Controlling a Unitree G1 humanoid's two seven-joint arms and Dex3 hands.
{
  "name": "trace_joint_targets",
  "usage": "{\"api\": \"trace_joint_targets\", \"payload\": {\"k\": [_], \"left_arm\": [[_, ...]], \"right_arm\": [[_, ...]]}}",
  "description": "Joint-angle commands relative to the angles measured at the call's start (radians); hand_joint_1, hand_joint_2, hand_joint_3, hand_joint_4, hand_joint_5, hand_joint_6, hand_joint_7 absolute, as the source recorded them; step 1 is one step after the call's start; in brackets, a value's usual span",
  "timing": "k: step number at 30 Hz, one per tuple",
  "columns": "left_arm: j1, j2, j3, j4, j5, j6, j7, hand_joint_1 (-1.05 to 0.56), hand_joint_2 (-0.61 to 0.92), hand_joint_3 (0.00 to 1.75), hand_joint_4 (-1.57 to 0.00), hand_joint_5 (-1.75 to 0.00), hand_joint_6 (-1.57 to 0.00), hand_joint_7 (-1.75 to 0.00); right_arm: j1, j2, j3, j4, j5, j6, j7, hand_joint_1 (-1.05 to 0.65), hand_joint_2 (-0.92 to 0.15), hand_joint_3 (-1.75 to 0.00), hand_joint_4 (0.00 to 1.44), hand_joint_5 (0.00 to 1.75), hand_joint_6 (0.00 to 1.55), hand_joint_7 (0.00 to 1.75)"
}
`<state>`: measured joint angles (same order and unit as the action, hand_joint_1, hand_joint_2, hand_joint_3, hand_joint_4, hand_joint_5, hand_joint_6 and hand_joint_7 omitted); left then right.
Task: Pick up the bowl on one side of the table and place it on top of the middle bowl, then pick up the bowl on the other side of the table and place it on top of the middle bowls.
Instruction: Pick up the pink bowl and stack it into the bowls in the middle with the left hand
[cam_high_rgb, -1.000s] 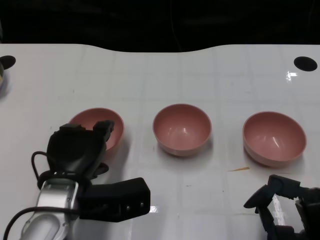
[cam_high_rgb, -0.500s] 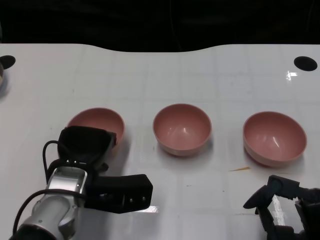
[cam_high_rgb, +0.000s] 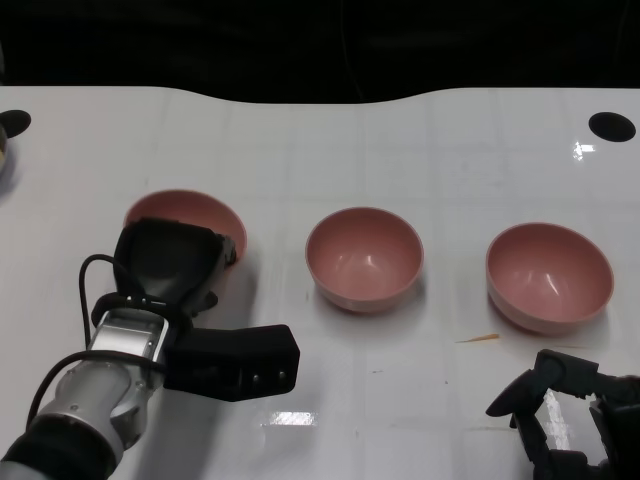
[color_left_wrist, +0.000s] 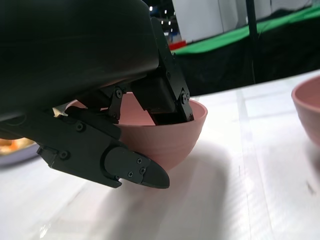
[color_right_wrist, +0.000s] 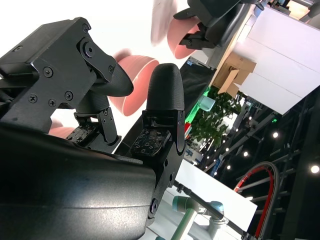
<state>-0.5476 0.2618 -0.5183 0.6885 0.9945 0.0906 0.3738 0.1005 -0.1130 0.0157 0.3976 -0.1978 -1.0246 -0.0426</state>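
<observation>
Three pink bowls stand in a row on the white table (cam_high_rgb: 300, 150). My left hand (cam_high_rgb: 170, 262) covers the near rim of the left bowl (cam_high_rgb: 185, 212). The left wrist view shows fingers (color_left_wrist: 165, 97) inside that left bowl (color_left_wrist: 175, 132) and the thumb (color_left_wrist: 132, 167) against its outer wall, so the hand grips the rim. The middle bowl (cam_high_rgb: 363, 257) and the right bowl (cam_high_rgb: 548, 275) stand free. My right hand (cam_high_rgb: 565, 415) hovers over the table's near right, below the right bowl, fingers apart and holding nothing.
Two round black holes sit at the far right corner (cam_high_rgb: 611, 127) and the far left corner (cam_high_rgb: 15, 123). A dish (cam_high_rgb: 4, 160) shows at the left edge. A small yellowish scrap (cam_high_rgb: 478, 339) lies in front of the right bowl. Dark background lies past the far edge.
My left hand has reached forward and closed over the left bowl's near rim; the bowl has shifted slightly away and to the left. The right hand has not moved.
</observation>
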Motion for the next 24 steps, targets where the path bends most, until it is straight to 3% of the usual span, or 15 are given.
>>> {"api": "trace_joint_targets", "payload": {"k": [1,2,3,4,5,6,9,10,14,24], "left_arm": [[-0.013,0.037,-0.001,-0.050,0.002,-0.032,0.068,-0.28,0.88,0.14,-0.87,-1.75,-1.19,-0.10],[-0.011,0.041,0.002,-0.068,-0.003,-0.046,0.080,-0.27,0.89,0.14,-0.87,-1.75,-1.22,-0.13],[-0.008,0.044,0.005,-0.085,-0.006,-0.056,0.089,-0.27,0.90,0.17,-0.87,-1.75,-1.08,-0.54],[-0.006,0.045,0.007,-0.106,-0.009,-0.063,0.093,-0.26,0.88,0.21,-0.86,-1.75,-0.86,-1.10],[-0.005,0.044,0.008,-0.121,-0.010,-0.066,0.094,-0.25,0.86,0.23,-0.86,-1.75,-0.77,-1.36],[-0.006,0.043,0.007,-0.132,-0.008,-0.070,0.098,-0.25,0.84,0.24,-0.86,-1.75,-0.72,-1.48],[-0.012,0.037,0.010,-0.149,-0.023,-0.116,0.120,-0.23,0.73,0.40,-0.87,-1.75,-0.71,-1.60],[-0.013,0.034,0.013,-0.149,-0.032,-0.135,0.133,-0.21,0.58,0.67,-0.88,-1.75,-0.69,-1.69],[-0.030,0.007,0.024,-0.134,-0.076,-0.216,0.162,-0.21,0.37,1.06,-0.89,-1.75,-0.68,-1.74],[-0.093,-0.076,0.006,-0.049,-0.144,-0.351,0.152,-0.24,0.36,1.22,-0.94,-1.75,-0.73,-1.72]], "right_arm": [[-0.006,-0.009,-0.005,0.004,0.015,-0.013,0.000,0.05,-0.36,-1.34,0.82,1.49,0.85,1.14],[-0.006,-0.009,-0.005,0.004,0.015,-0.011,0.000,0.05,-0.36,-1.35,0.82,1.49,0.85,1.14],[-0.006,-0.009,-0.006,0.005,0.013,-0.011,-0.001,0.05,-0.36,-1.35,0.82,1.49,0.85,1.14],[-0.005,-0.010,-0.006,0.003,0.009,-0.008,-0.002,0.05,-0.35,-1.36,0.82,1.48,0.84,1.14],[-0.005,-0.010,-0.006,0.002,0.010,-0.008,-0.001,0.05,-0.35,-1.36,0.82,1.48,0.84,1.15],[-0.005,-0.010,-0.004,0.002,0.015,-0.007,0.002,0.05,-0.35,-1.37,0.82,1.49,0.84,1.15],[-0.005,-0.010,0.000,0.002,0.025,-0.005,0.009,0.05,-0.35,-1.37,0.81,1.49,0.84,1.15],[-0.006,-0.011,0.000,0.005,0.027,-0.007,0.011,0.06,-0.35,-1.37,0.81,1.50,0.84,1.15],[-0.007,-0.011,-0.006,0.009,0.013,-0.010,0.006,0.05,-0.35,-1.36,0.81,1.51,0.84,1.16],[-0.003,-0.008,-0.008,0.000,0.011,0.000,0.003,0.07,-0.35,-1.37,0.82,1.49,0.85,1.15]]}}
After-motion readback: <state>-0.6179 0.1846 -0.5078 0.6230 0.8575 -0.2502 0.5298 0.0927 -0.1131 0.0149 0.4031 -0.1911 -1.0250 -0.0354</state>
